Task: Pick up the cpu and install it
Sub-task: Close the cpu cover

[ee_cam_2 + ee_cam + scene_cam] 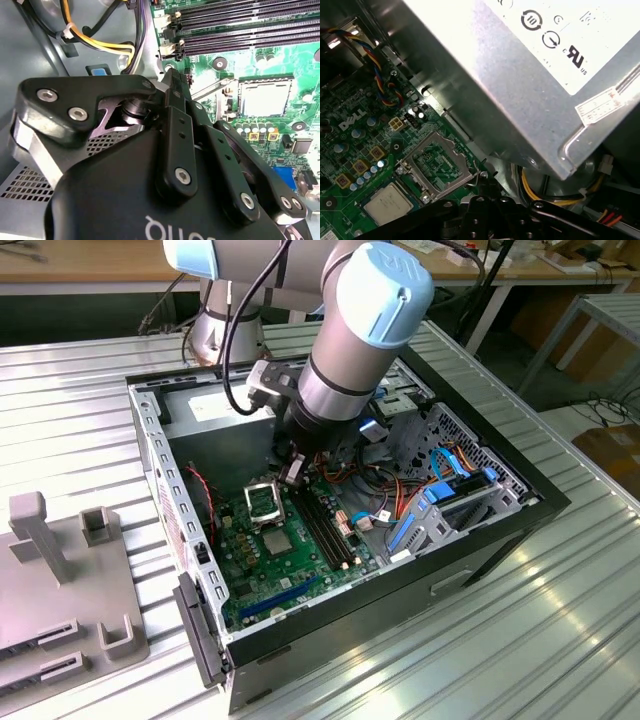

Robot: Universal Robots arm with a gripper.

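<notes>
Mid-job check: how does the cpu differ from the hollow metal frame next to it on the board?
The cpu has a solid, plain silvery top, while the frame is an open square with green board showing through. The frame's outline looks larger than the cpu. The frame sits nearer the grey box and the cpu lies farther from it. Both are square, metallic and on the motherboard.

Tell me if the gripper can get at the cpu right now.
Likely yes: the cpu lies uncovered on the board beside the open hollow frame, no cable crosses it, and the gripper hangs close by.
</notes>
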